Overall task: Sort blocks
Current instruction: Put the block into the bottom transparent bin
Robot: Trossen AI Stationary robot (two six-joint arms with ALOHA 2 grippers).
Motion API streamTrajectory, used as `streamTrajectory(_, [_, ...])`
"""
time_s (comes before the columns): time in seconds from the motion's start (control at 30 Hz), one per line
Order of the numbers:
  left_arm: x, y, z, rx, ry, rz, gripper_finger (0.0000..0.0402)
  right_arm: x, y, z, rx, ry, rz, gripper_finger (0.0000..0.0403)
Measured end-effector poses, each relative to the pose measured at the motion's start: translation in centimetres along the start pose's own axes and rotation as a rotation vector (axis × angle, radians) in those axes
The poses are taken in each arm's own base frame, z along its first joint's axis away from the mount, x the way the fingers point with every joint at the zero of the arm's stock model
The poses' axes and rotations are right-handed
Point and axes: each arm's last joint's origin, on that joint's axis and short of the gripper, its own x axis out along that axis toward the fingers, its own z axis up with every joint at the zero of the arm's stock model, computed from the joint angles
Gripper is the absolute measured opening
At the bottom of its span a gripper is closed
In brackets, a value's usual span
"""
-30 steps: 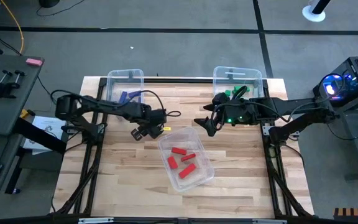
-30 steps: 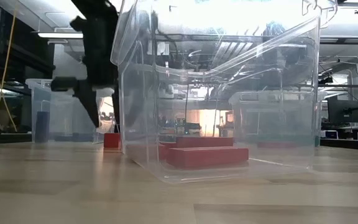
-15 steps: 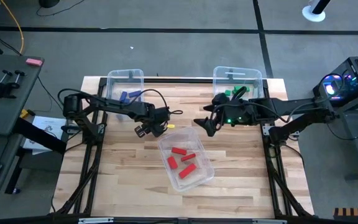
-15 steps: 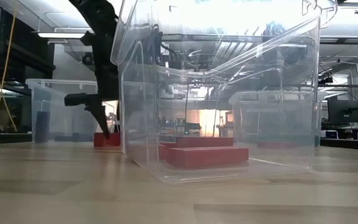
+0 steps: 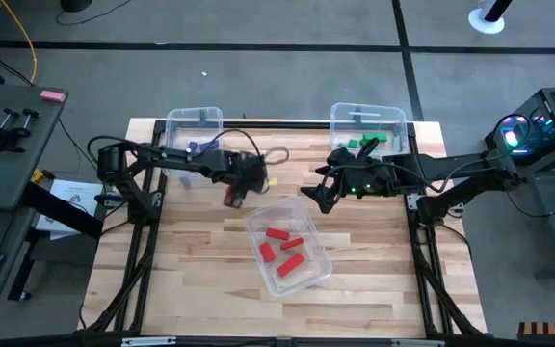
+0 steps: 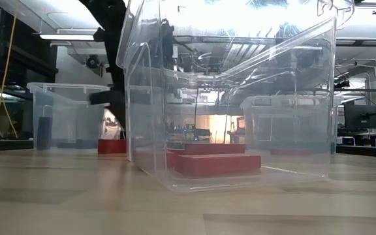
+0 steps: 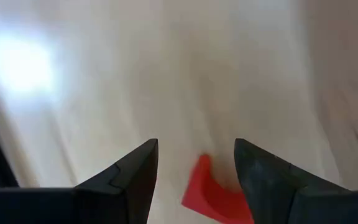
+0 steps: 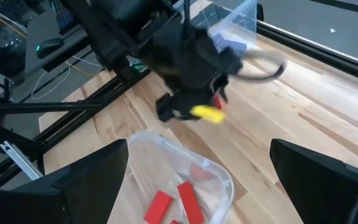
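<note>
The left gripper (image 5: 235, 196) has moved toward the red block (image 7: 213, 193) since the earlier frame. It now stands just over this block, fingers (image 7: 132, 174) apart, one on each side, at about 10 o'clock from the middle bin (image 5: 308, 277). Four more red blocks (image 5: 281, 247) lie in that bin. The right gripper (image 5: 312, 193) has not moved; it hovers at 1 o'clock from the bin, fingers (image 8: 89, 177) wide apart. On the tabletop (image 5: 191, 270), the far bins hold blue blocks (image 5: 197, 148) and green blocks (image 5: 366, 143).
</note>
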Motion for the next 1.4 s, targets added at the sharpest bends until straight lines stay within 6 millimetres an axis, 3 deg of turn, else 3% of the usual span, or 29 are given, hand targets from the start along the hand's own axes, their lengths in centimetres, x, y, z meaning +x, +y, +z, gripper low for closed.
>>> streamTrajectory(0.17, [0.3,1.9,-1.3,-0.576,0.04,0.044,0.0198,0.0,0.0,0.0,-0.016,0.0,0.0,0.0389])
streamTrajectory(0.33, [0.4,2.0,-2.2,-0.816,0.1,0.024,0.0198,0.0,0.0,0.0,-0.017,0.0,-0.001,0.0389])
streamTrajectory(0.67, [0.6,1.4,-2.7,-0.839,0.172,-0.027,0.0197,0.0,0.0,0.0,-0.017,0.003,0.003,0.0389])
streamTrajectory(1.1, [3.6,0.4,-2.4,-0.795,0.265,-0.135,0.0193,0.0,0.0,0.0,-0.016,0.003,0.007,0.0389])
streamTrajectory(1.2, [3.7,0.1,-2.2,-0.779,0.266,-0.145,0.0155,0.0,0.0,0.0,-0.016,0.002,0.007,0.0389])
streamTrajectory(1.33, [3.3,0.1,-2.1,-0.743,0.246,-0.151,0.0037,0.0,0.0,0.0,-0.016,0.002,0.007,0.0389])
streamTrajectory(1.4, [2.6,0.6,-2.2,-0.752,0.216,-0.139,0.0017,0.0,0.0,0.0,-0.017,0.002,0.007,0.0389])
